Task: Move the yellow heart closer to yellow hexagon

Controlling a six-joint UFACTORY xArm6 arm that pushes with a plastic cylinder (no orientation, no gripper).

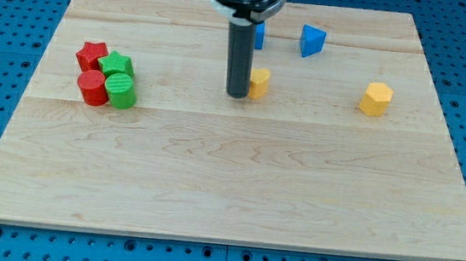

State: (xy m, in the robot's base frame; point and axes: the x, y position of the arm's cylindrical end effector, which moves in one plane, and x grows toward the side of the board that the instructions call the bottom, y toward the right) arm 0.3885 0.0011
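The yellow heart (260, 82) lies a little above the board's middle, partly hidden behind my rod. My tip (237, 94) rests on the board right against the heart's left side. The yellow hexagon (376, 99) sits apart at the view's right, at about the same height as the heart, with a wide gap between them.
A blue block (259, 35) shows partly behind the rod above the heart, and a blue triangular block (312, 40) lies to its right. At the view's left cluster a red star (93, 54), green star (117, 64), red cylinder (93, 87) and green cylinder (120, 90).
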